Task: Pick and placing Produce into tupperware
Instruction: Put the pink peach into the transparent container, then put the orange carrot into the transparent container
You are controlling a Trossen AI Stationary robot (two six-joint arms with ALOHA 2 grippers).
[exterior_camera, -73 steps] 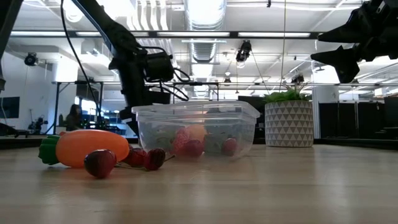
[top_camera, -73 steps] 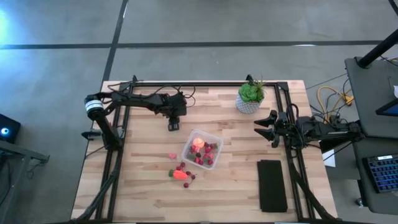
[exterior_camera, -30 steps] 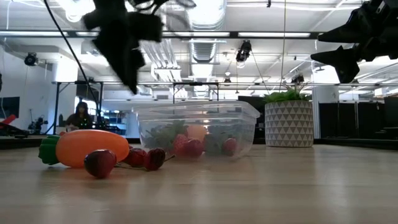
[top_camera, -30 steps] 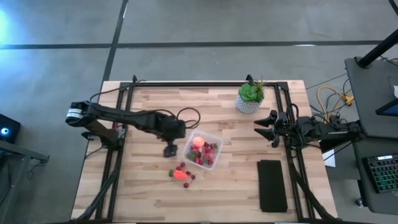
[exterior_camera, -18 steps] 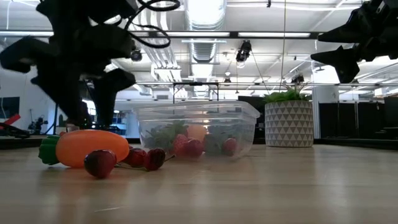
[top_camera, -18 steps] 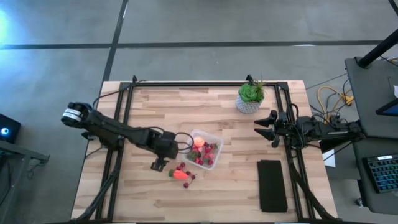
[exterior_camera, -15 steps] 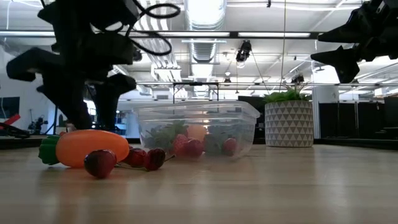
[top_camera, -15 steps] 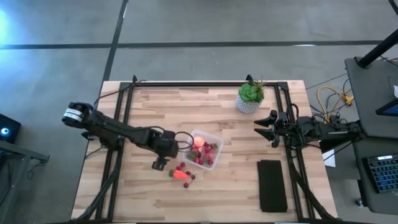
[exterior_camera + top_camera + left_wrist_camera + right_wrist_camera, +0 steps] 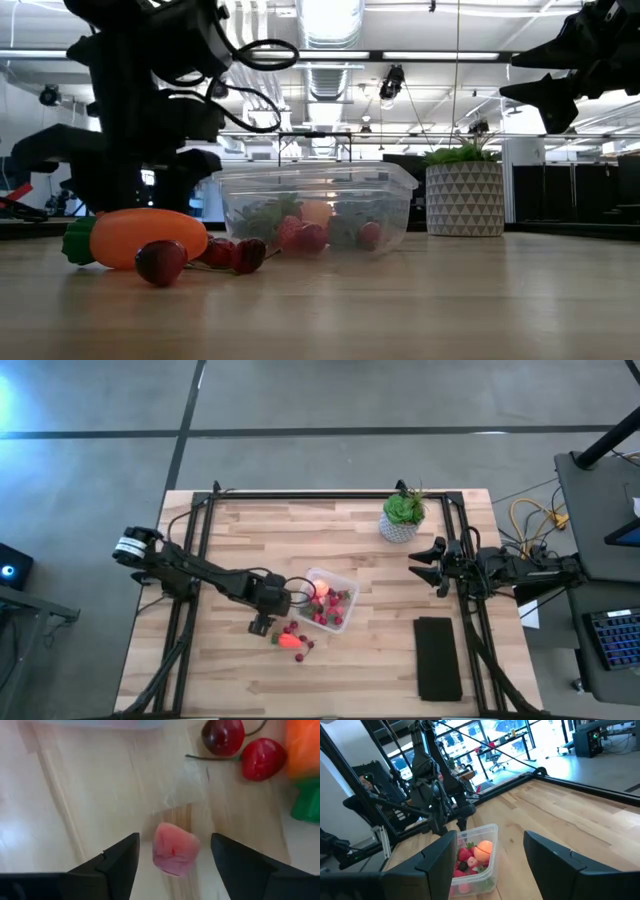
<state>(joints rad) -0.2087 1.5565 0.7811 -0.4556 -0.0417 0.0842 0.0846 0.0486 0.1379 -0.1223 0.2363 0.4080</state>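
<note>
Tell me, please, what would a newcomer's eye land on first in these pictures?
Probably the clear tupperware mid-table, with red fruit inside, and the orange carrot among loose berries just beside it. Next, the left gripper, down at the table with its fingers astride a pink piece. The right gripper waits near the potted plant.

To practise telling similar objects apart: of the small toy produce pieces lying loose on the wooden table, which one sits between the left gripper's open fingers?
The pale pink chunk, alone between the left gripper fingers; the glossy red pieces lie farther off beside the orange carrot.
</note>
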